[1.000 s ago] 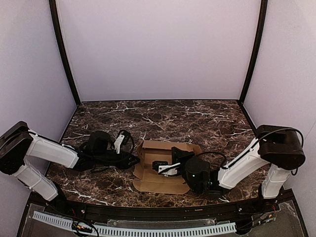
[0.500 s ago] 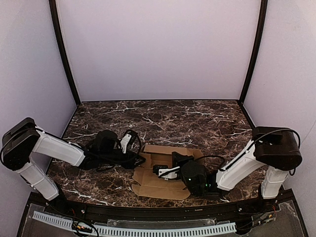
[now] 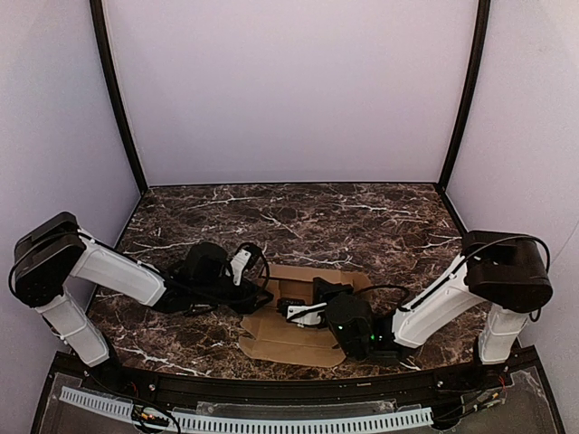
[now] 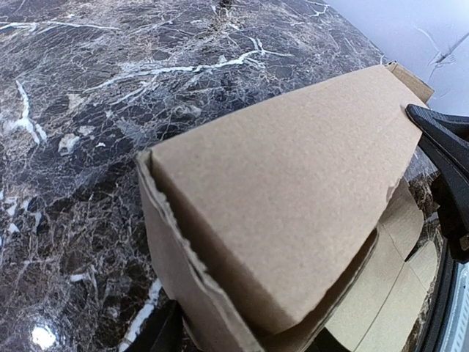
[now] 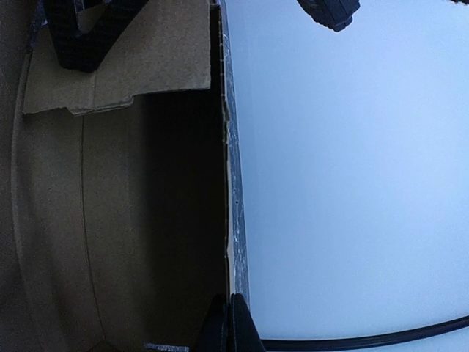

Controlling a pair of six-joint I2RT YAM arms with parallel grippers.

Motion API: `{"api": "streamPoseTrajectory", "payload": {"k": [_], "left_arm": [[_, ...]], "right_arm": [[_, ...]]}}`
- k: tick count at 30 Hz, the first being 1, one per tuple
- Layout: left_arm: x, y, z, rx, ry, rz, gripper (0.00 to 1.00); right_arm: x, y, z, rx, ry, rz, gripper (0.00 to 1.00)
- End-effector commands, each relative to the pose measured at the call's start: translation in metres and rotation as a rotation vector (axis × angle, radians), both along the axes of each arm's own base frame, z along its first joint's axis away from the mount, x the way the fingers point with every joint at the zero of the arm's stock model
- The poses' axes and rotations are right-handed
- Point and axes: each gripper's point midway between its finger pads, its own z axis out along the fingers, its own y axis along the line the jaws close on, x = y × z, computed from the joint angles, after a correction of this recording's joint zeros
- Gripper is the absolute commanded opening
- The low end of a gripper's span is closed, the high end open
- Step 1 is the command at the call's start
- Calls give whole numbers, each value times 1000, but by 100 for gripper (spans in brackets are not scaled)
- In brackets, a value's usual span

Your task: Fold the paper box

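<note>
Gripper, right [image 5: 227, 326]: jaws closed to a pinch on the thin free edge of the raised panel of the paper box [image 3: 288, 342]; one of its black fingers [image 4: 447, 165] shows at that panel's right end in the left wrist view
Gripper, left [image 3: 261, 295]: jaws parted, holding nothing; its ridged fingers [image 5: 79, 37] stand one on each side of the raised panel, the inner one in front of a short flap, the outer one off the cardboard against the pale wall; whether the inner one touches cannot be told
Raised panel [image 4: 286, 198]: plain brown, tilted up from the rest of the box; cut edges fibrous and slightly ragged at the left corner, corrugation visible along the pinched edge in the right wrist view
Paper box, position: partly folded box with raised walls and notched flaps, lying at the front middle of the table between the two arms; near edge just short of the front rim, left edge beside the left fingers
Arms: left arm [image 3: 109, 271] and right arm [image 3: 434, 307] both low over the table, elbows out toward the side walls
Table [image 3: 380, 226]: dark brown marble with white veins; a broad stretch lies between the box and the back wall, narrower strips run to either side under the forearms
Enclosure: pale lilac walls [image 3: 289, 90] on three sides, black posts [image 3: 116, 108] at the back corners
</note>
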Motion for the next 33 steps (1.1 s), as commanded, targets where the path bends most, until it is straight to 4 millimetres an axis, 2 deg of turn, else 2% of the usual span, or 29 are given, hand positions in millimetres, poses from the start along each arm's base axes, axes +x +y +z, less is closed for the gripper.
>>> {"api": "streamPoseTrajectory", "payload": {"k": [1,7,15,19,21,27,29,31,33], "left_arm": [[6,-2,5,31,-57,23,45],[10,-1,5,47,-79,50,33],[17,-4,7,49,-102,71,30],[21,-4,8,60,-116,90,22],[21,-5,8,60,-118,91,14],[20,-8,11,54,-124,84,4],[20,-9,11,53,-124,82,2],[20,-10,12,52,-125,81,1],[22,-8,13,61,-137,96,0]], "right_arm": [[-7,6,-14,-14,30,12,0],[-10,12,-12,-8,32,17,0],[-15,16,-13,5,53,12,0],[-18,19,-15,10,74,3,0],[-18,20,-15,15,84,-5,0],[-19,27,-11,58,134,-27,0],[-21,31,-10,85,171,-32,8],[-23,34,-8,119,224,-37,11],[-25,39,-2,161,259,-30,21]]}}
